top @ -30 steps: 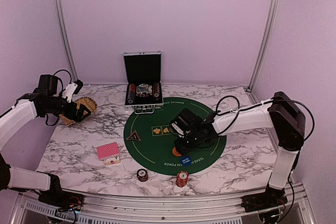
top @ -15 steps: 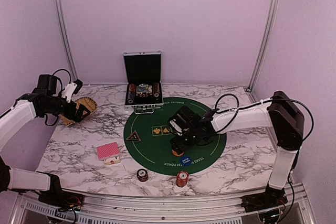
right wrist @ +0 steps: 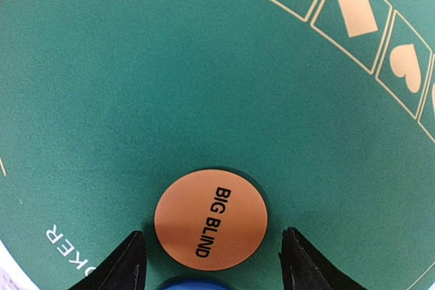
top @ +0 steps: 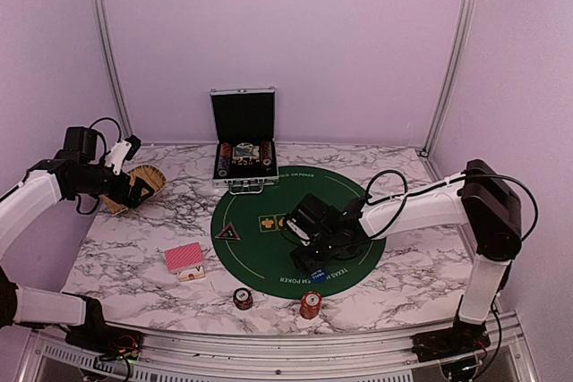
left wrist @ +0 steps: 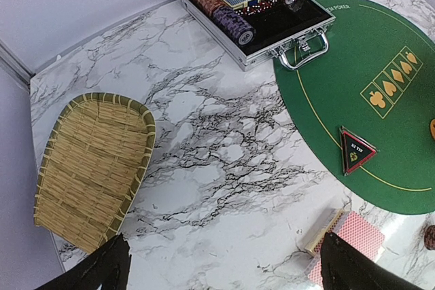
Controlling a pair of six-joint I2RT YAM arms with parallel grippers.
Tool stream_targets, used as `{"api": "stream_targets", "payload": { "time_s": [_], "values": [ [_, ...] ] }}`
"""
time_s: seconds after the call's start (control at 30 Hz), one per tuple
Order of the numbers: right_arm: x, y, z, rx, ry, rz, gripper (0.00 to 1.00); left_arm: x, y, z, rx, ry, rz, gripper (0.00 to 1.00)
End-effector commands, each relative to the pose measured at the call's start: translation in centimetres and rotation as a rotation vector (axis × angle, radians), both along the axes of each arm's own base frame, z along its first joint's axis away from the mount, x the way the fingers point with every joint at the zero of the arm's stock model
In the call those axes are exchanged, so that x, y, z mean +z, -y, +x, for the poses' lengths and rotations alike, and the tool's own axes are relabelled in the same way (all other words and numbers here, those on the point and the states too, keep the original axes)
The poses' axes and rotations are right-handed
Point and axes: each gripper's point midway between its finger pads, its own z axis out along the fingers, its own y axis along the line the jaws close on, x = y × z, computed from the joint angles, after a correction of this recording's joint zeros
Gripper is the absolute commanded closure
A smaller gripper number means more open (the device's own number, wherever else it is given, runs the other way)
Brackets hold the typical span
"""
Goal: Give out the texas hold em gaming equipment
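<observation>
Right gripper [top: 312,263] has slid toward the mat's 6 o'clock rim since a second ago, and from above it now hides the orange disc that showed before. On its wrist camera, the orange marker disc [right wrist: 211,217] reads BIG BLIND and lies flat on the green mat [right wrist: 136,66]. A black finger [right wrist: 126,266] stands at its 9 o'clock and another at 3 o'clock. The jaws are spread around it with a sliver of felt showing on both sides, so there's no squeeze on it.

The blue marker disc [right wrist: 182,283] peeks in at 6 o'clock, right up against the orange one. Over at the left, the left gripper [left wrist: 228,273] hangs wide apart with nothing between its fingers, beside the woven tray [left wrist: 92,168].

The black triangular marker [top: 228,232] sits at the mat's 9 o'clock and the red-backed cards [top: 184,258] at 8 o'clock on the marble. Two chip stacks [top: 311,304] stand off the mat near 6 o'clock. The case [top: 243,145] stands open at 11.
</observation>
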Motion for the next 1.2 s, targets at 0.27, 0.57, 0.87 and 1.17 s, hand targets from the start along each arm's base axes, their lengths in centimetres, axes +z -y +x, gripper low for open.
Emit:
{"api": "stream_targets", "payload": {
  "time_s": [0.27,0.57,0.87,1.17],
  "values": [
    [-1.5,0.4,0.1,-0.022,0.006,-0.044,0.45,1.7,-0.2,-0.1,0.000,0.029,0.008,0.01],
    [-1.5,1.1,1.7,-0.031,0.064,-0.093,0.47,1.5,-0.3,-0.1,0.002,0.025,0.013,0.01],
    [-1.3,2.2,6.4,-0.084,0.116,-0.099,0.48,1.5,-0.4,-0.2,0.000,0.024,0.021,0.01],
    [-0.7,3.0,11.0,-0.125,0.160,-0.096,0.47,1.3,-0.5,-0.2,0.000,0.020,0.032,0.01]
  ]
}}
